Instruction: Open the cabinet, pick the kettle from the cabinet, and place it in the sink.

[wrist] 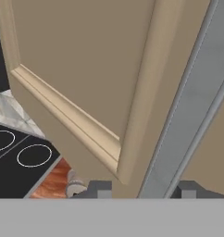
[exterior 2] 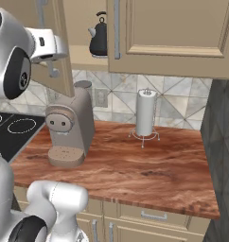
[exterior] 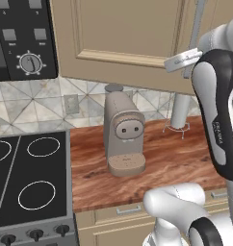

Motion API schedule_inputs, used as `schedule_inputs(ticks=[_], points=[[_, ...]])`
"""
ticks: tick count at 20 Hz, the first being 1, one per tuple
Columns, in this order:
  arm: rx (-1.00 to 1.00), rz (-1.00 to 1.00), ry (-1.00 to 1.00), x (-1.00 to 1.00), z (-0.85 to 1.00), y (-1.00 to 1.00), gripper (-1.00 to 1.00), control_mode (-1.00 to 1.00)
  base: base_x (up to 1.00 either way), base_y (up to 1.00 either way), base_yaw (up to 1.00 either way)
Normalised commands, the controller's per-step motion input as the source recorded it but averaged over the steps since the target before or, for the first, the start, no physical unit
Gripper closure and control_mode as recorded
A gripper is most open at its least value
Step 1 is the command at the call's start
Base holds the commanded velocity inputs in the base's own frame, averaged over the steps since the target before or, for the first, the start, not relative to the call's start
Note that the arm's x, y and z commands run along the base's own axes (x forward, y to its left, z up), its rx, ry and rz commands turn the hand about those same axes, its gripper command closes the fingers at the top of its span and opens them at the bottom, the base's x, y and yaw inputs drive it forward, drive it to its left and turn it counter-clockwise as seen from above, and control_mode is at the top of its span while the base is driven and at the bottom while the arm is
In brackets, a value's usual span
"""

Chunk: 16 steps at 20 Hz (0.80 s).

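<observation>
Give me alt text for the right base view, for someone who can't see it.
A black kettle sits on the shelf of a wall cabinet whose left door stands open, above a wood counter holding a coffee machine and paper towel roll.

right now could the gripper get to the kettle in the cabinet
Probably not yet: the gripper straddles the door handle, and the half-open door stands between it and the kettle on the shelf.

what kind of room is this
A rendered home kitchen, most likely: a black stovetop with ring burners, a coffee machine on a wood countertop, and beige wall cabinets above.
</observation>
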Motion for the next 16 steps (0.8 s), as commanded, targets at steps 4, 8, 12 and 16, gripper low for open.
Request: schedule_inputs(ticks=[4,8,12,16], points=[[0.00,-0.08,0.00,-0.38,0.00,0.47,1.00,-1.00,0.00,0.00,0.00],[0.00,-0.09,0.00,-0.36,0.00,0.48,1.00,-1.00,0.00,0.00,0.00],[0.00,-0.10,0.00,-0.32,0.00,0.49,1.00,-1.00,0.00,0.00,0.00],[0.00,-0.10,0.00,-0.30,-0.02,0.49,1.00,-1.00,0.00,0.00,0.00]])
